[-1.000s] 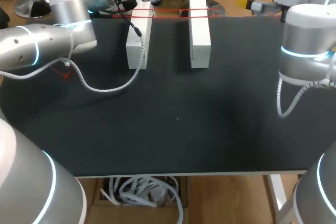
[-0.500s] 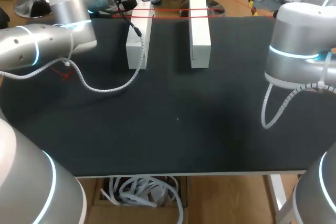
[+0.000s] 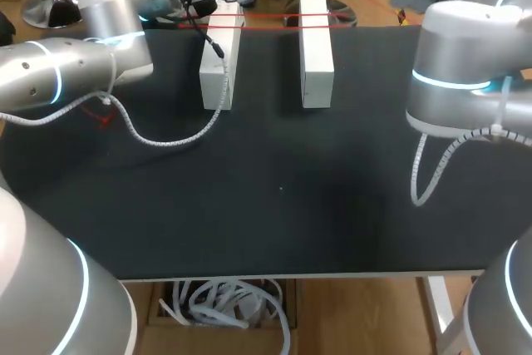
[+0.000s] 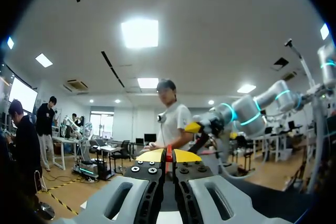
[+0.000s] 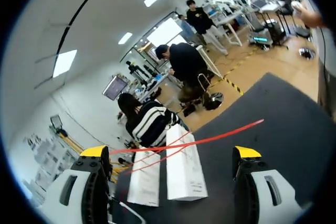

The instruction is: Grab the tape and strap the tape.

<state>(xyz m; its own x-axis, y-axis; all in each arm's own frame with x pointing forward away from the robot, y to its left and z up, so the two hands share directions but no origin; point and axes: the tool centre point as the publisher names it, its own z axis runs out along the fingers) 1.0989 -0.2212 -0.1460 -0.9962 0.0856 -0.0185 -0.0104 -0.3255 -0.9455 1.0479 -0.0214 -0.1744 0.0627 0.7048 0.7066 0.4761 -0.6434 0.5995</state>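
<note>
My left arm (image 3: 75, 72) comes in from the left and lies along the far edge of the black counter (image 3: 283, 205). Its pincer (image 4: 168, 157) is closed down to a thin slit, and its yellow tips pinch the red tape (image 5: 226, 131) between them. Just beside that pincer stands the left white block (image 3: 218, 60), and near it, lying parallel, is the right white block (image 3: 316, 51). The tape runs taut across the far ends of both blocks and on toward the right side of the counter. At the far right corner, my right arm's pincer (image 5: 170, 153) is spread wide and holds nothing. The tape and both blocks lie ahead of it, between its fingers.
</note>
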